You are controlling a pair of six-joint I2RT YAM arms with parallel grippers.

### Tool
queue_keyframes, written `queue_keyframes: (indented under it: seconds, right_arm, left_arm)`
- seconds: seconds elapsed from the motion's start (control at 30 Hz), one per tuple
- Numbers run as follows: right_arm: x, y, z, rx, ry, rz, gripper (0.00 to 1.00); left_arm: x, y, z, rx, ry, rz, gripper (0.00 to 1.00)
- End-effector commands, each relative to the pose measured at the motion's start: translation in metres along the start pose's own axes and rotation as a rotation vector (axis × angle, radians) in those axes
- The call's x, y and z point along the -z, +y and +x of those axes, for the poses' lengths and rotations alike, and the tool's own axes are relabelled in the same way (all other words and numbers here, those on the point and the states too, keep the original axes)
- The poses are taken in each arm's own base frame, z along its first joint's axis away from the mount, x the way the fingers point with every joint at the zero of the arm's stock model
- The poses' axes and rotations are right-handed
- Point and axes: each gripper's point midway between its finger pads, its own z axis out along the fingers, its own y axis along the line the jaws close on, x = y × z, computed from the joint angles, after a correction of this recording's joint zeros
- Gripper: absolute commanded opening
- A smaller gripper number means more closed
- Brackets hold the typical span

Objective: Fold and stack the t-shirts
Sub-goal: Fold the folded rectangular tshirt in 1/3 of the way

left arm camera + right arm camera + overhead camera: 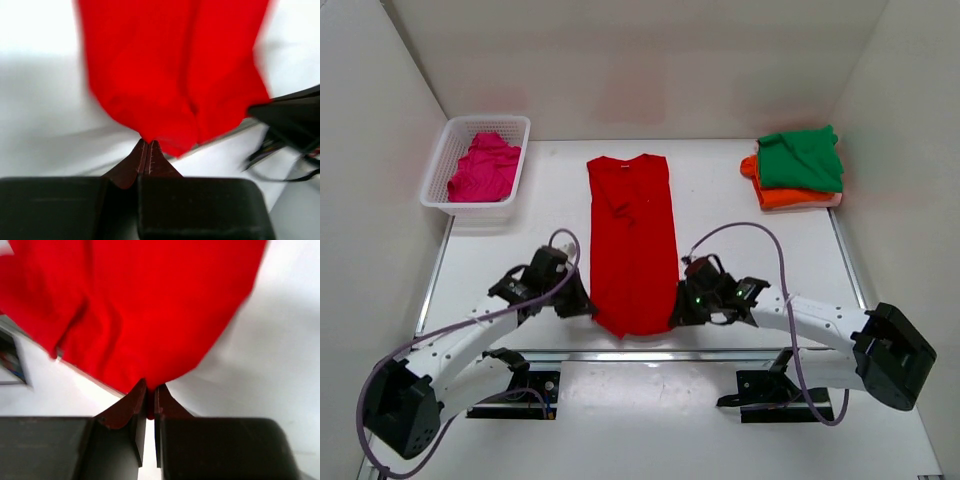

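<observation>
The left gripper [148, 142] and right gripper [150, 386] both clamp the red t-shirt [632, 240] hem, seen closely in wrist views; only the top view shows the green t-shirt [802, 158].

The top view looks down from above and behind the 2 arms [470, 345], taking in the whole bench [720, 200] from its near edge to the far wall [640, 60]. The left wrist camera sits just behind the left end effector [148, 144], facing along its fingers [139, 162], very close to the red t-shirt [170, 65]. The right wrist camera does the same behind the right end effector [150, 389]. All 3 views share the shirt's near hem.
</observation>
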Motion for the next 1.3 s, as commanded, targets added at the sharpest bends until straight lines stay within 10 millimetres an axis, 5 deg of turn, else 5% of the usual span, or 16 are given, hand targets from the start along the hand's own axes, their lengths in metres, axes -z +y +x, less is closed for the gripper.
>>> queue_keyframes:
  seconds: [0.0,0.3,0.5,0.83,0.9,0.97,1.03,1.07,1.13,1.2,1.27]
  right_arm:
    - [0.020,0.016,-0.051,0.053,-0.054,-0.094,0.00]
    - [0.031,0.002,-0.154,0.134,-0.116,-0.117,0.00]
    - [0.009,-0.009,-0.223,0.164,-0.118,-0.096,0.00]
    - [-0.027,-0.034,-0.318,0.155,-0.160,-0.091,0.00]
    - [-0.039,-0.043,-0.333,0.152,-0.167,-0.094,0.09]
    - [-0.039,-0.042,-0.355,0.162,-0.212,-0.115,0.24]
    - [-0.031,-0.054,-0.376,0.141,-0.286,-0.109,0.33]
    - [-0.027,-0.055,-0.382,0.133,-0.310,-0.104,0.44]
    - [-0.007,-0.056,-0.396,0.111,-0.392,-0.115,0.60]
    - [0.009,-0.059,-0.397,0.069,-0.454,-0.111,0.68]
    - [0.008,-0.070,-0.371,0.000,-0.458,-0.069,0.72]
  left_arm:
    - [0.016,-0.032,-0.048,-0.046,-0.074,0.074,0.00]
    - [0.004,-0.045,-0.141,-0.003,-0.142,0.096,0.00]
    - [-0.007,-0.051,-0.201,0.021,-0.199,0.111,0.00]
    - [-0.055,-0.027,-0.274,0.094,-0.241,0.093,0.00]
    - [-0.063,-0.021,-0.295,0.121,-0.284,0.120,0.09]
    - [-0.062,-0.021,-0.316,0.154,-0.352,0.173,0.11]
    - [-0.056,-0.022,-0.334,0.238,-0.455,0.276,0.25]
    - [-0.036,-0.032,-0.357,0.212,-0.571,0.367,0.32]
    - [-0.021,-0.031,-0.361,0.345,-0.651,0.485,0.39]
    - [-0.002,-0.035,-0.366,0.367,-0.700,0.561,0.41]
    - [-0.005,-0.038,-0.353,0.383,-0.656,0.557,0.41]
